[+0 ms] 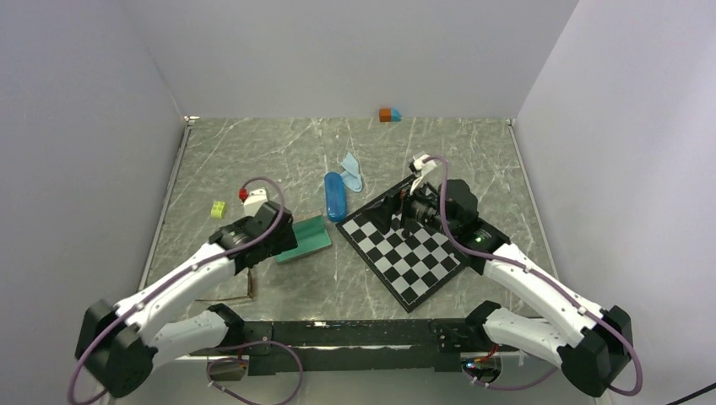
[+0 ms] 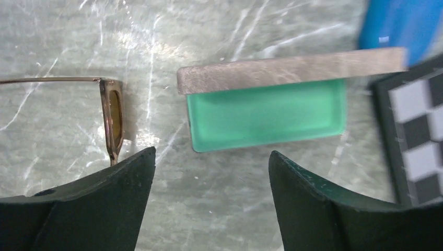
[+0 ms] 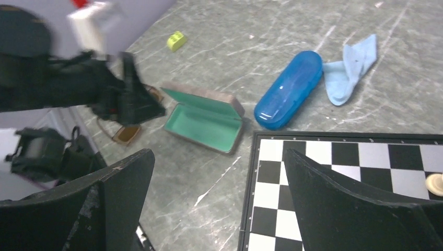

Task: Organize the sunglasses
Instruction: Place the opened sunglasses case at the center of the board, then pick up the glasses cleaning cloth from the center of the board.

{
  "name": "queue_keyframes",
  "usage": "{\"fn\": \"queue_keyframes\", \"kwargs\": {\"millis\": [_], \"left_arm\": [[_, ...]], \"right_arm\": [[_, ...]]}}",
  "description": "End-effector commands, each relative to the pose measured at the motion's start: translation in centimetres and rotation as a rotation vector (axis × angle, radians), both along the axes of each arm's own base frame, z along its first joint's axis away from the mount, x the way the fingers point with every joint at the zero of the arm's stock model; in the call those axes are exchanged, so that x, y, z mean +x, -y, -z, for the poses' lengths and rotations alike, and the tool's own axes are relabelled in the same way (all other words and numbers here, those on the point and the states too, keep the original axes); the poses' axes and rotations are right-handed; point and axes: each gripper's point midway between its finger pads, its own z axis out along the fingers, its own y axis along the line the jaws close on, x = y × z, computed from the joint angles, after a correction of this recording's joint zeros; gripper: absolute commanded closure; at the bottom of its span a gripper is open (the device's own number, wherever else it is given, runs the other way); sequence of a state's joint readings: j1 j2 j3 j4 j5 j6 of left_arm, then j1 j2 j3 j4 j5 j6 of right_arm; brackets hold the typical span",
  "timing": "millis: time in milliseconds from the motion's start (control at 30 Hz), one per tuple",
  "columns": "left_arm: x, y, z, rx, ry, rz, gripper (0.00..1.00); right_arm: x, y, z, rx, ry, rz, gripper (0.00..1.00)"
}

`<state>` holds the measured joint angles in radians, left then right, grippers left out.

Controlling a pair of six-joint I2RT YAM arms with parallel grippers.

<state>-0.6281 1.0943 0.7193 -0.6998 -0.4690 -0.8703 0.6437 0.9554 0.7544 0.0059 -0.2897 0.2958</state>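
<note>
My left tool [image 2: 211,201] hangs with its fingers apart and nothing between them, low over the counter [image 2: 78,42] in its near left part. The brown sunglasses [image 2: 111,117] lie there, close to the open green case [image 2: 266,117] but not touching it, on the side facing the near left corner. My right tool [image 3: 219,209] is also spread wide and empty, above the chessboard [image 3: 365,172] toward its far left edge. The blue case [image 3: 288,89] lies just past the board.

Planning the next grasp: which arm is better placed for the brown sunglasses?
Left: the left gripper hangs open by the brown sunglasses and green case; the right gripper is off over the chessboard.
</note>
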Motion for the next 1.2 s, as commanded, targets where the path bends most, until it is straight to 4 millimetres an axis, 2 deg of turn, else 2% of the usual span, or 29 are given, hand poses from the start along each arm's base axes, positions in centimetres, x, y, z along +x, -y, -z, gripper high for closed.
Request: {"fn": "queue_keyframes", "kwargs": {"millis": [0,67,200,233,267,333,367,500,633,833,933,1000,1067,1133,1167], "left_arm": [[0.0,1.4,-4.8,-0.125,0.153,0.105,0.13],[-0.3,2.5,-7.1,-0.21,0.232,0.184,0.02],[-0.7,4.1,-12.3,-0.338,0.441,0.326,0.01],[-0.8,4.0,-13.5,-0.357,0.498,0.342,0.01],[-0.9,3.9,-14.0,-0.366,0.53,0.34,0.01],[-0.7,3.1,-14.4,-0.361,0.564,0.305,0.01],[-0.7,2.6,-14.2,-0.351,0.565,0.281,0.01],[-0.7,1.4,-12.7,-0.311,0.534,0.219,0.01],[-0.7,1.0,-11.5,-0.289,0.507,0.192,0.01],[-0.6,1.1,-10.3,-0.289,0.489,0.187,0.01],[-0.5,1.4,-10.3,-0.294,0.488,0.198,0.01],[-0.4,1.4,-10.2,-0.291,0.483,0.195,0.01],[-0.4,1.4,-9.9,-0.285,0.471,0.189,0.01],[-0.4,1.4,-9.8,-0.282,0.46,0.186,0.01],[-0.5,1.3,-9.8,-0.283,0.457,0.182,0.01]], "right_arm": [[3.9,0.5,-0.4,0.03,0.006,0.174,0.0],[6.0,0.7,0.8,0.001,-0.015,0.257,0.0],[11.3,1.1,3.3,-0.141,-0.065,0.435,0.0],[12.6,0.6,5.1,-0.205,-0.1,0.452,0.0],[13.6,0.0,5.9,-0.251,-0.116,0.444,0.0],[15.5,-1.1,7.8,-0.317,-0.149,0.448,0.0],[16.8,-1.5,8.0,-0.328,-0.15,0.468,0.0],[20.8,-2.3,12.4,-0.437,-0.192,0.558,0.0],[23.5,-3.0,16.2,-0.524,-0.212,0.593,0.04],[25.5,-3.3,20.7,-0.554,-0.211,0.64,0.28],[25.9,-3.5,21.7,-0.545,-0.204,0.646,0.55],[26.0,-3.9,22.1,-0.536,-0.205,0.632,0.66],[26.0,-4.5,21.9,-0.522,-0.198,0.598,0.82],[25.9,-5.3,20.8,-0.503,-0.186,0.554,0.99],[25.8,-5.5,19.8,-0.493,-0.175,0.536,1.0]]}}
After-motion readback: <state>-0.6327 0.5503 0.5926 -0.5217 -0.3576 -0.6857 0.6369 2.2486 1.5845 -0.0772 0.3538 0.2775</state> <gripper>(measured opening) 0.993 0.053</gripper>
